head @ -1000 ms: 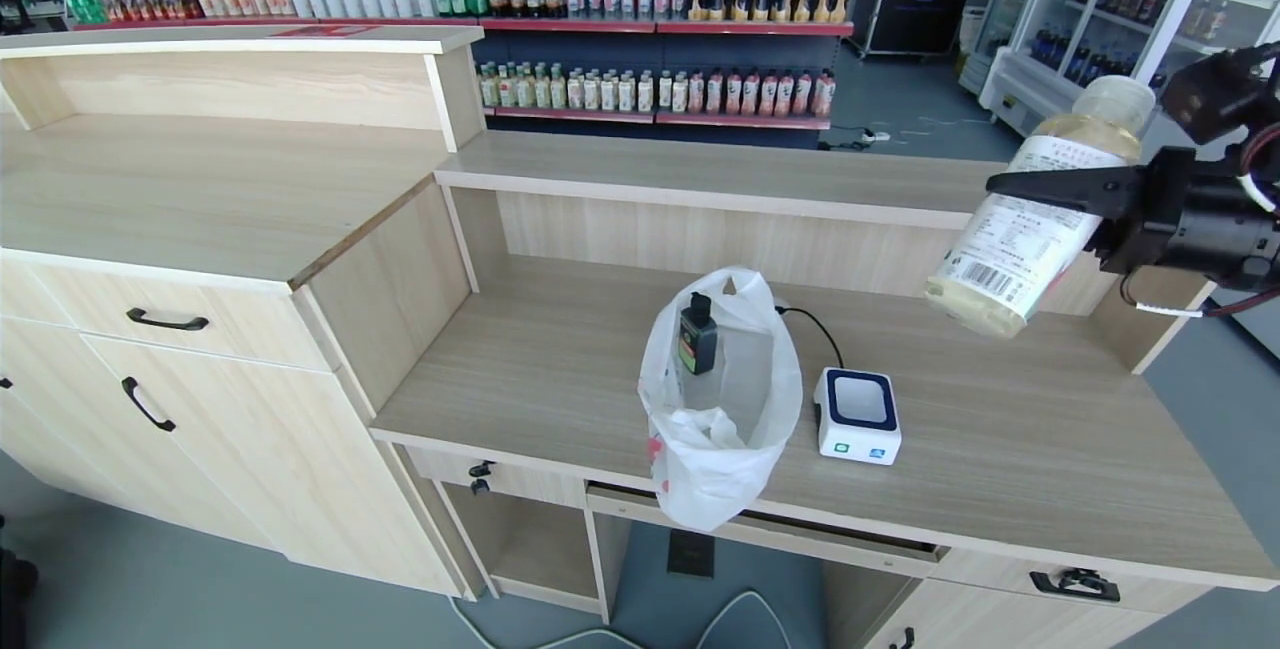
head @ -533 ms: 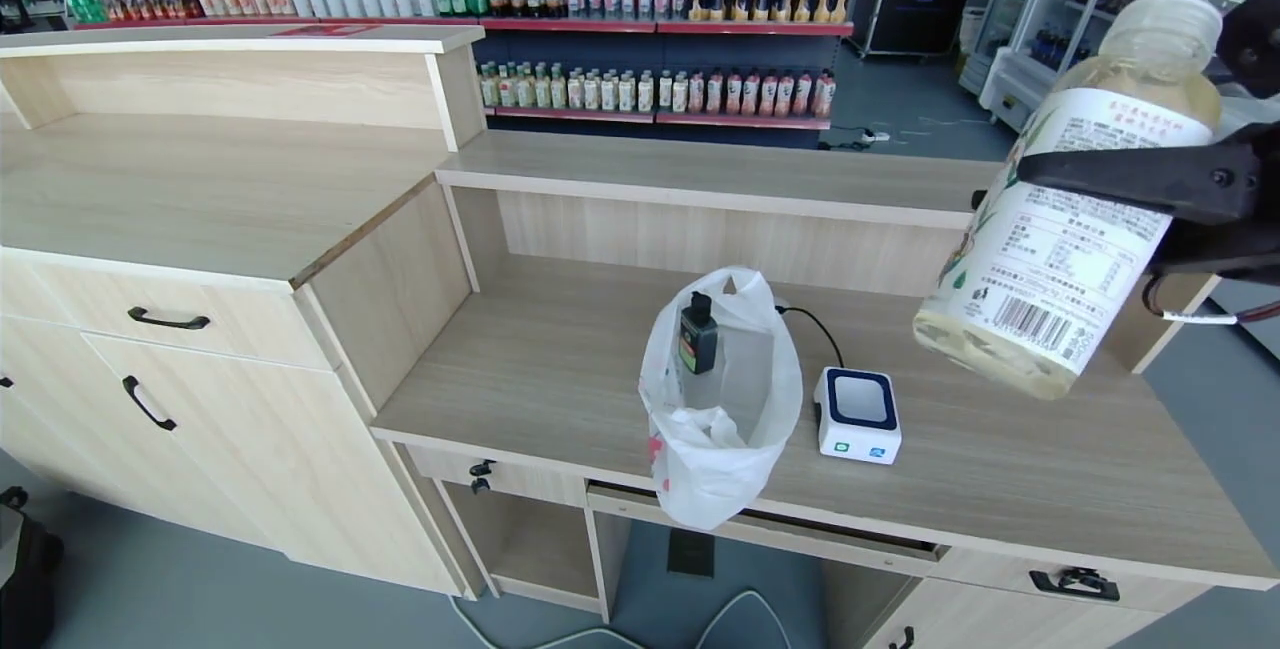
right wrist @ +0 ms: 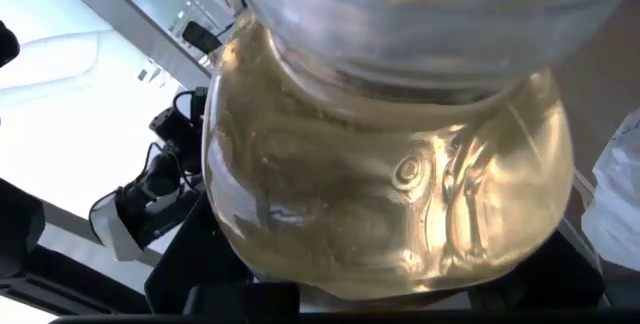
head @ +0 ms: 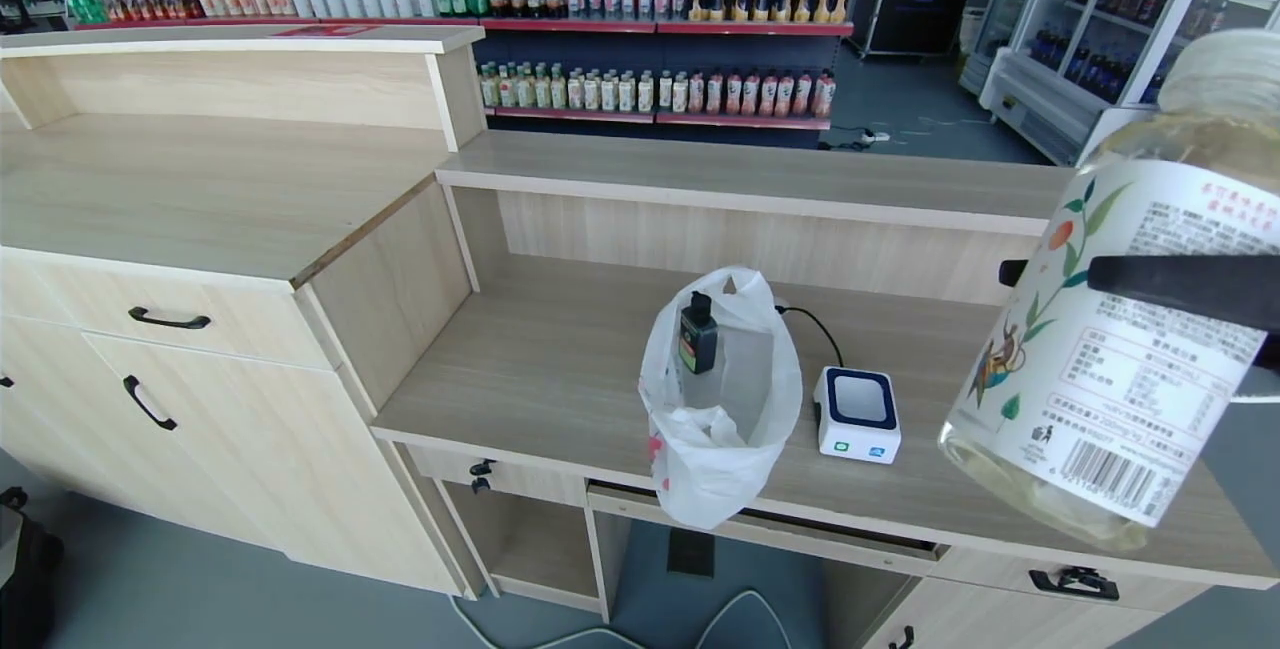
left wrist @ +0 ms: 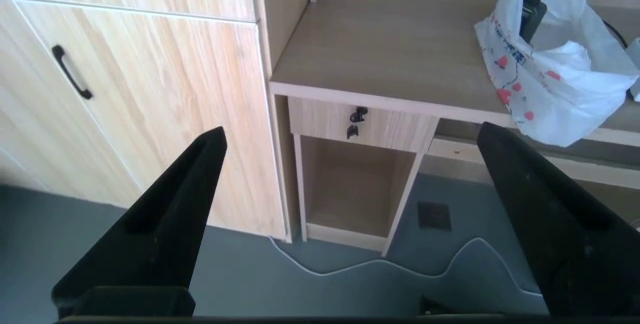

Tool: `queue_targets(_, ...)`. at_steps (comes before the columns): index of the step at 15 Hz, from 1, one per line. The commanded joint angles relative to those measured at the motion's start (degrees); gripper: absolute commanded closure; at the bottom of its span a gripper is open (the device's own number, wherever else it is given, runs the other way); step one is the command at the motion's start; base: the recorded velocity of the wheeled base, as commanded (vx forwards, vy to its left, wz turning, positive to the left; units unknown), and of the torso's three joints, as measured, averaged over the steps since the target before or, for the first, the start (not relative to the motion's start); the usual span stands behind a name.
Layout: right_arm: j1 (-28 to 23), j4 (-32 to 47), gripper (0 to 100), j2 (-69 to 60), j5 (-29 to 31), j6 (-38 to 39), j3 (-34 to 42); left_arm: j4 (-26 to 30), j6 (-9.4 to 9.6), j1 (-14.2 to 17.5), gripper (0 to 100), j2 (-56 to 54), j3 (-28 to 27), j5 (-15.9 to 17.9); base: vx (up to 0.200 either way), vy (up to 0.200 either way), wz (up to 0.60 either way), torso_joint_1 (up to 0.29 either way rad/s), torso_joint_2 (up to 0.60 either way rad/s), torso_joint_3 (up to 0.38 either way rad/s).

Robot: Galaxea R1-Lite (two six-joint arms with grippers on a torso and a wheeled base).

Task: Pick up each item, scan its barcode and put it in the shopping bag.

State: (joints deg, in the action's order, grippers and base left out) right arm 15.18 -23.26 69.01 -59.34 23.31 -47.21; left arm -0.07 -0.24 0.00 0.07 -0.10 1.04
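Scan step in hand. The right tool (head: 1060,281) gripped the tilted bottle (head: 1110,359) high over the counter's (head: 560,359) right end, well apart from the scanner (head: 858,413). The left tool (left wrist: 350,214) hung wide and empty, low before the counter. Next move, likely: lower the bottle, turn its barcode (head: 1120,474) to the scanner, then the bag (head: 720,399).

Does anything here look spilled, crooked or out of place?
Nothing spilled or broken. The bottle hangs tilted in the right gripper. The shopping bag sags over the front edge of the counter, beside the scanner.
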Motion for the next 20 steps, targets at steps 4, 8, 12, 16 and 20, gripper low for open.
queue_targets(4, 1.9, 0.0, 100, -1.7, 0.0, 0.0, 1.7, 0.0, -0.02, 0.0, 0, 0.0, 0.0, 0.0, 0.000, 0.000, 0.00, 0.000, 0.00, 0.000)
queue_targets(8, 2.5, 0.0, 100, -2.0, 0.0, -1.6, 3.2, 0.0, -0.02, 0.0, 0, 0.0, 0.0, 0.0, 0.000, 0.000, 0.00, 0.000, 0.00, 0.000)
queue_targets(12, 2.4, 1.9, 100, -2.0, 0.1, -3.8, 3.4, 0.0, -0.02, 0.0, 0, 0.0, 0.0, 0.0, 0.000, 0.000, 0.00, 0.000, 0.00, 0.000)
queue_targets(16, 2.4, 2.8, 100, -1.9, 0.1, -4.4, 3.0, 0.0, -0.02, 0.0, 0, 0.0, 0.0, 0.0, 0.000, 0.000, 0.00, 0.000, 0.00, 0.000)
queue_targets(20, 0.9, 2.7, 100, -0.1, 0.5, -7.3, 3.0, 0.0, -0.02, 0.0, 0, 0.0, 0.0, 0.0, 0.000, 0.000, 0.00, 0.000, 0.00, 0.000)
